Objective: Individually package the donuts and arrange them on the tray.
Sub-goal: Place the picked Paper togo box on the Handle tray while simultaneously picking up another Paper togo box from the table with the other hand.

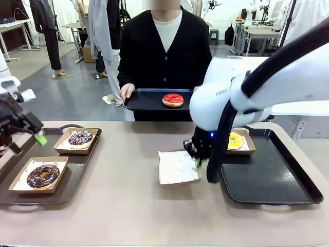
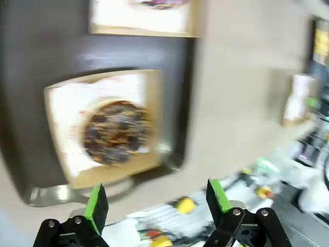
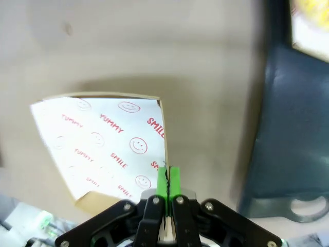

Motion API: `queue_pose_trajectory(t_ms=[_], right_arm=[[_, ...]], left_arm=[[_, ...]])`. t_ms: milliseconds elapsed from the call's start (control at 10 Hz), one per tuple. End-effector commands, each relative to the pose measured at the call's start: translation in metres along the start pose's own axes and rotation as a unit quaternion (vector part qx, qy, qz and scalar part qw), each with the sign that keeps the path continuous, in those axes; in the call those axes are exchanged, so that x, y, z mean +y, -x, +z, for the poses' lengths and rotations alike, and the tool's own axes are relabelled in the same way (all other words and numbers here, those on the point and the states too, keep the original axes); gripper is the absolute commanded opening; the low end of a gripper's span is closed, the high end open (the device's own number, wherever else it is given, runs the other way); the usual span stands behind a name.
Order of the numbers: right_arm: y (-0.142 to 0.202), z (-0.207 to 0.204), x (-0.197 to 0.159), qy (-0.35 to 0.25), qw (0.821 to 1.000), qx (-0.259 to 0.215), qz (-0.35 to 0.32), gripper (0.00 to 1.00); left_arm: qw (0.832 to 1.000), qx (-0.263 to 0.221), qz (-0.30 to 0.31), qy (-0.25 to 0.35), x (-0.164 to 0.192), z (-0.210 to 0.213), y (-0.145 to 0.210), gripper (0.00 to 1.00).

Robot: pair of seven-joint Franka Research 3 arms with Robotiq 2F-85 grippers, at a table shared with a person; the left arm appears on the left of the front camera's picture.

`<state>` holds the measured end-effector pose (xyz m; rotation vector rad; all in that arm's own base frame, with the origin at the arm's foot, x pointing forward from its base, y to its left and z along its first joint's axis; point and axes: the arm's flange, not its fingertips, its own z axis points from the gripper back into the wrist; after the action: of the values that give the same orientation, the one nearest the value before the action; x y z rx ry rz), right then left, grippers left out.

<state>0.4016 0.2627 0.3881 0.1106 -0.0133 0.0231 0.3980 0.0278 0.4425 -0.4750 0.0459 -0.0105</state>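
My right tool (image 3: 167,180) is clenched on the near right edge of the empty paper-lined box (image 1: 177,167), which is lifted off the tabletop (image 1: 128,206) in the middle, just left of the right tray (image 1: 272,180). That is the relation I steer by: the box is beside the tray's left rim, and the yellow donut (image 1: 235,140) in its own box rests at the tray's far left corner, just past my tool. The red donut (image 1: 172,100) is still unboxed, on the dark tray (image 1: 149,100) the person holds at the far side, straight beyond the empty box, so my right arm is the nearer one for it. My left tool (image 2: 157,203) hangs released over the left tray (image 1: 72,180), where the sprinkled donut (image 2: 117,131) and the chocolate donut (image 1: 43,175) already sit boxed.
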Motion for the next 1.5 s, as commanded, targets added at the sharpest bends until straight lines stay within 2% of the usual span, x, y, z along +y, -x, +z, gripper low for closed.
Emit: queue_pose_trajectory(t_ms=[0, 200, 300, 500, 900, 1100, 1400], right_arm=[[-0.017, 0.04, -0.001, -0.011, 1.0, 0.01, 0.005, 0.0], [-0.043, 0.078, 0.0, -0.028, 0.999, 0.029, 0.01, 0.0], [-0.058, 0.092, 0.001, -0.032, 0.999, 0.043, 0.008, 0.0], [-0.094, 0.111, 0.005, -0.023, 0.998, 0.059, 0.021, 0.0], [-0.152, 0.118, 0.006, -0.029, 0.997, 0.07, 0.025, 0.0], [-0.169, 0.109, 0.005, -0.029, 0.996, 0.08, 0.025, 0.0], [-0.183, 0.091, 0.0, -0.027, 0.995, 0.094, 0.011, 0.0]], left_arm=[[0.99, -0.031, -0.015, 0.14, 0.002, 0.043, 0.027, 1.0], [0.967, -0.047, -0.042, 0.248, 0.012, 0.071, 0.053, 1.0], [0.958, -0.055, -0.046, 0.278, 0.019, 0.082, 0.066, 1.0], [0.936, -0.068, -0.037, 0.344, 0.057, 0.095, 0.075, 1.0], [0.911, -0.089, -0.032, 0.401, 0.128, 0.084, 0.079, 1.0], [0.908, -0.082, -0.001, 0.411, 0.156, 0.075, 0.077, 1.0], [0.909, -0.087, 0.037, 0.406, 0.174, 0.07, 0.085, 1.0]])
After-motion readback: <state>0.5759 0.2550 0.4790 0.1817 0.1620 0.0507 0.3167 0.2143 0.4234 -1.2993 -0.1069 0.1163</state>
